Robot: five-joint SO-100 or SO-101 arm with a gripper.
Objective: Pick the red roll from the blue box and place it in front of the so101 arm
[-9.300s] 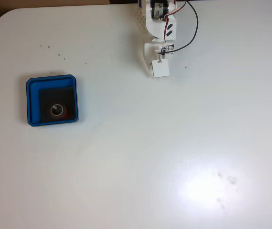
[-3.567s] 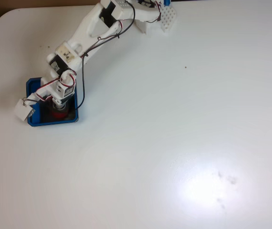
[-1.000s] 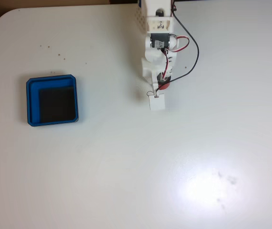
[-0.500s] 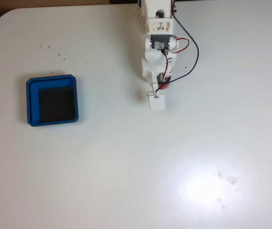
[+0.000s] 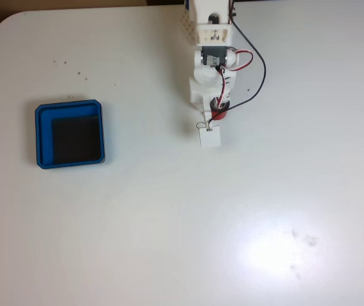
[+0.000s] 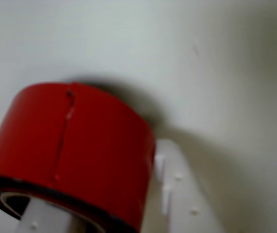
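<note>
At the left of the fixed view the blue box [image 5: 70, 134] sat on the white desk [image 5: 169, 223] with only its black floor showing — the pick was evidently done, and the step in hand was the placing. Well to the right of it, near the top middle, the so101 arm [image 5: 211, 57] reached down the picture from its base, and the red roll [image 5: 217, 115] showed as a small red patch tucked under the wrist, just above the white square tip. In the wrist view the red roll [image 6: 75, 150] loomed large at the left, a white finger [image 6: 179, 194] pressed against its right side and another white part poking up through its hole at the bottom edge — so the pincer [image 6: 104, 213] was pinching the roll by its wall. A dark shadow lay close behind the roll, suggesting it hung near the desk, though I could not tell whether it touched. The next move, I judged, called for lowering until the roll rested flat, then spreading the fingers and lifting clear without dragging it.
</note>
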